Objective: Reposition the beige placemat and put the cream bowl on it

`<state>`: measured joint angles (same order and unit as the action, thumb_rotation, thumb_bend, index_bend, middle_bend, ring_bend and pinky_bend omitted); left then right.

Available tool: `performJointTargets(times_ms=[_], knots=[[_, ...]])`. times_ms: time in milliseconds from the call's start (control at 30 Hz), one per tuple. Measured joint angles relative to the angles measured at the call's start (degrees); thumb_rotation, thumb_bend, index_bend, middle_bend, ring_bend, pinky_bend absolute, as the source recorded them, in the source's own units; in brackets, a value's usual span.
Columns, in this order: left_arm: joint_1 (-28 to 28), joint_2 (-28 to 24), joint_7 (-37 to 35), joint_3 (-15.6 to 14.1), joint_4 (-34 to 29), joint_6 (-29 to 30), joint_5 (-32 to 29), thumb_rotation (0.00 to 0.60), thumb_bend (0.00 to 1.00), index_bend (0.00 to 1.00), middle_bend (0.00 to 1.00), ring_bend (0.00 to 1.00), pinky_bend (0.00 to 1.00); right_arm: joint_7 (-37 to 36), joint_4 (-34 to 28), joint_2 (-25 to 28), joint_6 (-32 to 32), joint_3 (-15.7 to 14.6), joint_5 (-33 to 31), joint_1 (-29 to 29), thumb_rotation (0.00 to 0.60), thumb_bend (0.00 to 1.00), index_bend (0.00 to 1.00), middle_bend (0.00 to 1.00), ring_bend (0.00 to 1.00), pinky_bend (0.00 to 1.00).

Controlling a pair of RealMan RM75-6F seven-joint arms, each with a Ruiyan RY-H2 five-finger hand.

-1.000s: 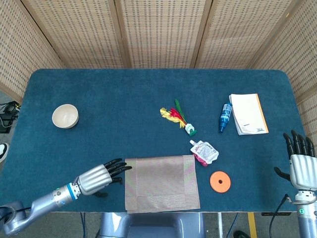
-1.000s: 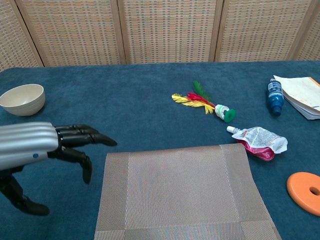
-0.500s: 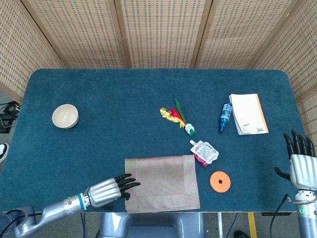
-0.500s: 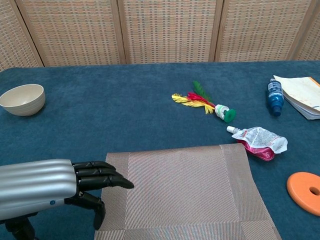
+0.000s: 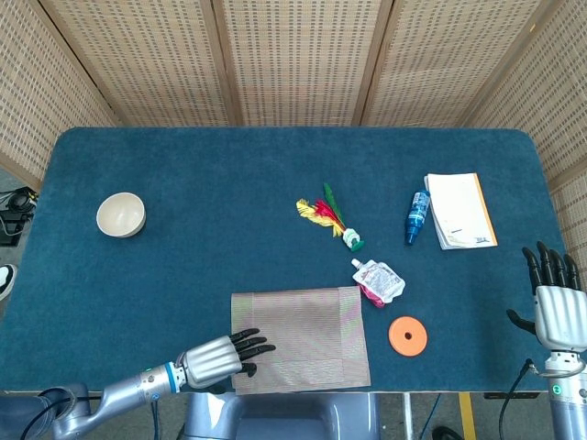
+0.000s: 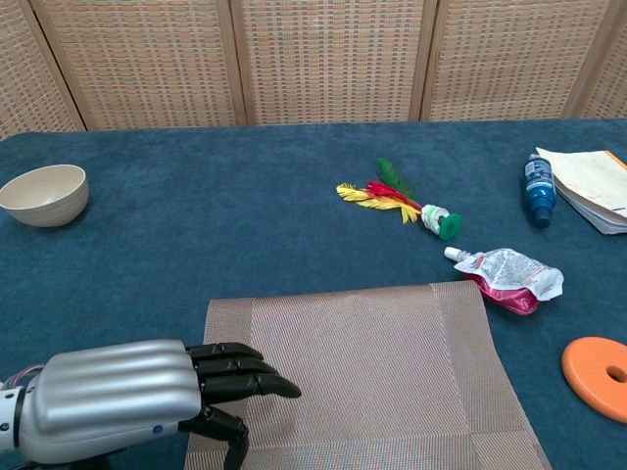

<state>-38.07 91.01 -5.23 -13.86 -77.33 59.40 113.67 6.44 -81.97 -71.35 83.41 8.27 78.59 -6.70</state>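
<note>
The beige placemat (image 5: 303, 335) (image 6: 362, 377) lies flat at the table's front edge, near the middle. The cream bowl (image 5: 120, 214) (image 6: 44, 194) stands upright and alone far off at the left. My left hand (image 5: 220, 357) (image 6: 147, 397) hovers palm down at the mat's front left corner, its dark fingers (image 6: 240, 370) stretched over the mat's left border and its thumb below; it holds nothing. My right hand (image 5: 554, 302) stands open with fingers up at the table's right front corner, far from both objects.
A feather shuttlecock (image 5: 328, 216) lies beyond the mat's back edge, a crumpled pouch (image 5: 378, 280) near its back right corner and an orange disc (image 5: 407, 335) just right of the mat. A blue bottle (image 5: 417, 216) and a notebook (image 5: 460, 210) sit at the right. Woven screens stand behind the table.
My left hand has moved right and toward the front edge, from beside the mat's left side to over its front left corner. The mat, bowl and right hand have stayed put.
</note>
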Motion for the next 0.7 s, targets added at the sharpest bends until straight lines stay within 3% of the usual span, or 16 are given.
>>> performJointTargets(times_ms=[700], knots=[[-3.0, 1.6, 3.6, 2.4, -3.3, -4.2, -4.3, 0.6, 0.01, 0.41, 0.0, 0.0, 0.0, 0.3, -0.1, 0.0, 0.0, -0.1, 0.0, 0.0, 0.6, 0.0, 0.0, 0.0, 0.0, 0.0]])
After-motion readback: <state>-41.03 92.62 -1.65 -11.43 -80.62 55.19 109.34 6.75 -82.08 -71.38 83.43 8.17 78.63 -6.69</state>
